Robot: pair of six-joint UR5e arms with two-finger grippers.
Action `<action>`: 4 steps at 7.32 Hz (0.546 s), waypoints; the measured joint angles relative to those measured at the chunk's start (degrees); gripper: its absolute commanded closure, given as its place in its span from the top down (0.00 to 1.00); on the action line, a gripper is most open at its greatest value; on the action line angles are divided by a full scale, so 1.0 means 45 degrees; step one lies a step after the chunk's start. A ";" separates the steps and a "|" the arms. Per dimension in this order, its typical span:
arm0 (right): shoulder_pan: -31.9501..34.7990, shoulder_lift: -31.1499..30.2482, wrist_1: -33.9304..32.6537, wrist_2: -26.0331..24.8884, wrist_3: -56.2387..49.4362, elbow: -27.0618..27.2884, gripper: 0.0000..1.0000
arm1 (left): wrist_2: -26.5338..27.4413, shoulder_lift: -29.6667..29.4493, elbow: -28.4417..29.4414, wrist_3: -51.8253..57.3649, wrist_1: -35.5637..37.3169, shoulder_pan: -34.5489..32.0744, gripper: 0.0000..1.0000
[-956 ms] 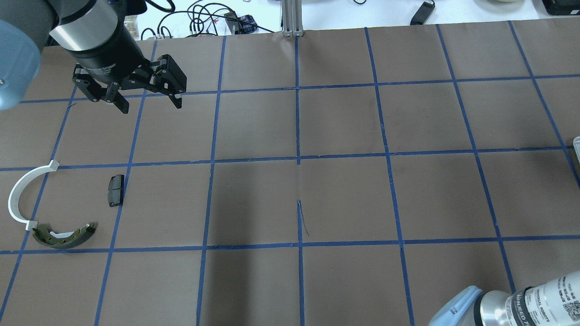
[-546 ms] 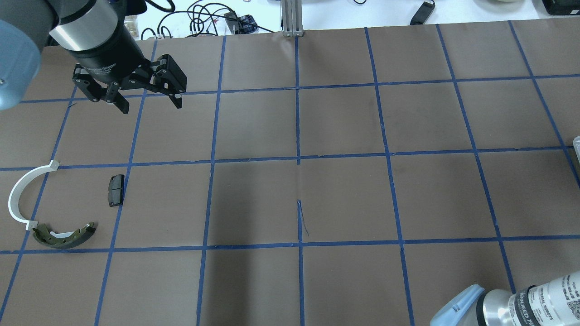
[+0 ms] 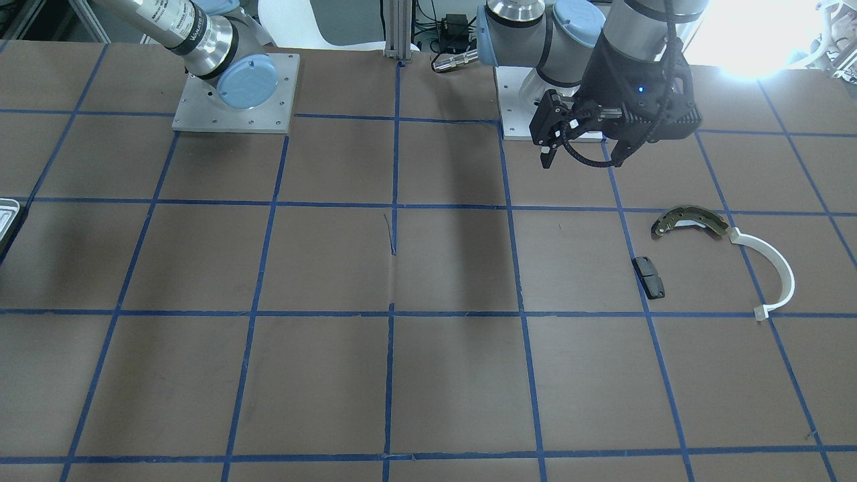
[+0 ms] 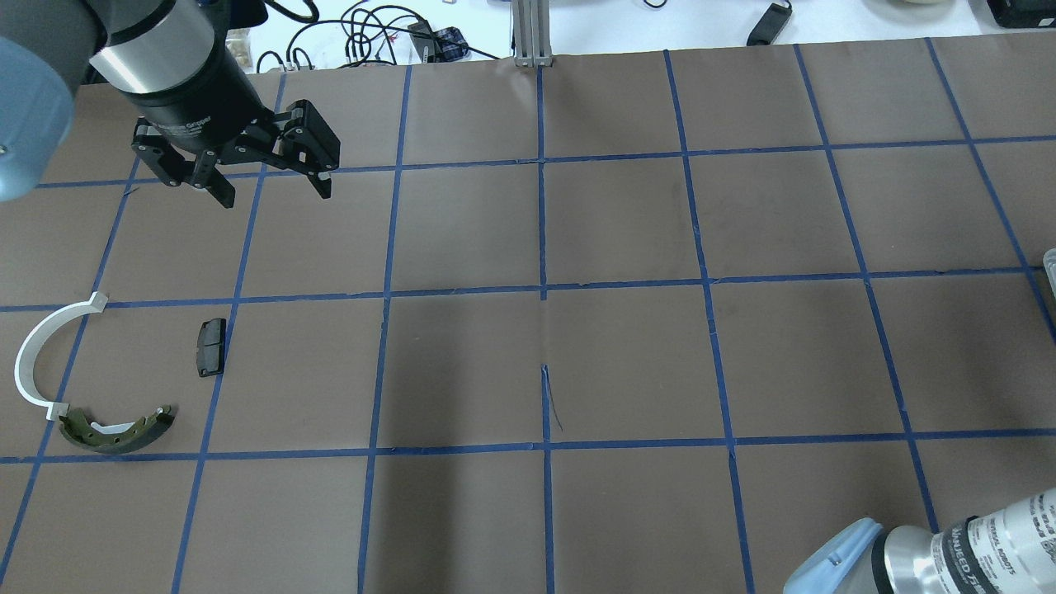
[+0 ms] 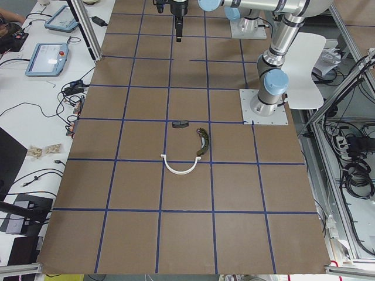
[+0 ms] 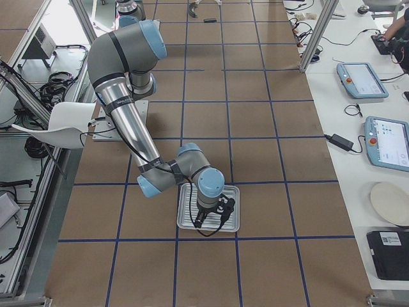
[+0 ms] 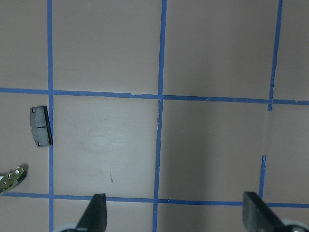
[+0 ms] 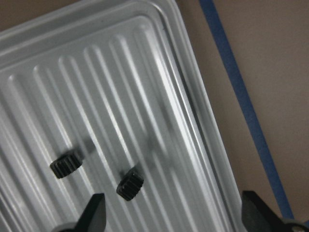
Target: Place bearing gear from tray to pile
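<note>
Bearing gears, two small black toothed pieces, lie on the ribbed floor of the tray, near its long rim and just apart from each other. The right gripper hangs over the tray with its fingers spread wide and nothing between them, so the step in hand looks like the approach to the pick. Next it would need to centre on one gear, come down and close without nudging the other. The pile sits well apart from the tray, at the other end of the counter, where the left gripper hovers, fingers also apart and empty.
</note>
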 measured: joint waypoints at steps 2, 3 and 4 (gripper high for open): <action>-0.0001 0.0240 -0.0714 0.0023 0.0665 0.0111 1.00 | 0.0000 0.0000 0.0000 0.0000 -0.0001 0.0000 1.00; -0.0001 0.0276 -0.0800 0.0106 0.0862 0.0153 1.00 | -0.0005 0.0000 0.0001 0.0000 -0.0001 -0.0001 1.00; -0.0001 0.0282 -0.0819 0.0169 0.1047 0.0187 1.00 | -0.0009 0.0000 0.0000 0.0000 -0.0001 0.0000 1.00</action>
